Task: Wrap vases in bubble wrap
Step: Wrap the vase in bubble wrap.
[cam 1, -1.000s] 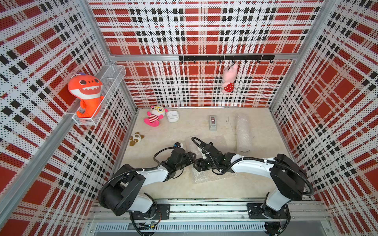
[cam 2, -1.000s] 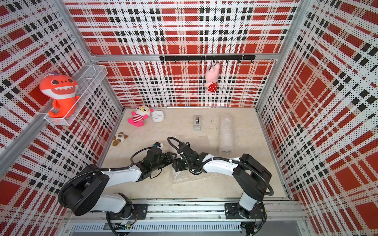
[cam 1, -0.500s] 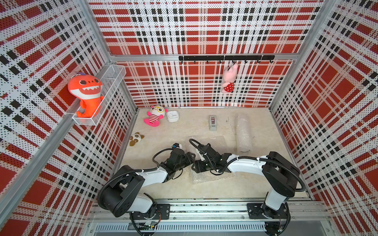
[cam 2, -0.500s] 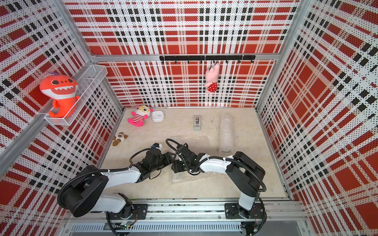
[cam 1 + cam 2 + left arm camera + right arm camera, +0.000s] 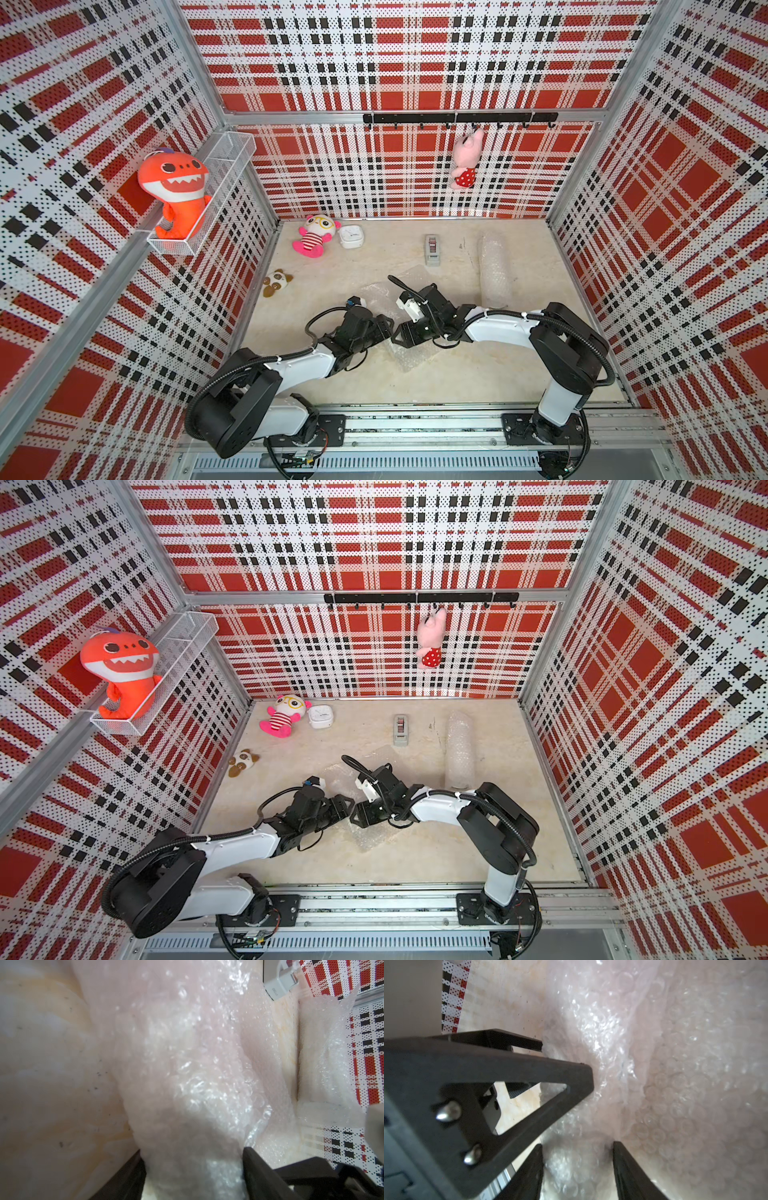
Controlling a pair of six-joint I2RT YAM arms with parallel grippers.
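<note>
A crumpled bundle of bubble wrap [image 5: 409, 351] [image 5: 365, 833] lies at the front middle of the floor, and both grippers meet over it. My left gripper [image 5: 386, 328] [image 5: 193, 1167] straddles the bundle with its jaws wide, one black finger on each side. Coming from the opposite side, my right gripper [image 5: 400, 336] [image 5: 577, 1159] has its fingers pressed into a fold of the wrap [image 5: 591, 1084]. A second, rolled bundle of bubble wrap [image 5: 494, 270] [image 5: 324, 1064] lies at the back right. No bare vase shows; the vases are hidden.
A grey tape dispenser [image 5: 432, 249] lies behind the grippers. At the back left are a small white box [image 5: 351, 237], a pink plush [image 5: 313, 237] and a small panda plush [image 5: 276, 282]. An orange shark [image 5: 176, 187] sits in the wall basket, and a pink doll [image 5: 465, 160] hangs from the hook rail.
My right arm's elbow has swung left, and its jaws have narrowed on the wrap. My left jaws have widened around the bundle. The wrap has shifted slightly.
</note>
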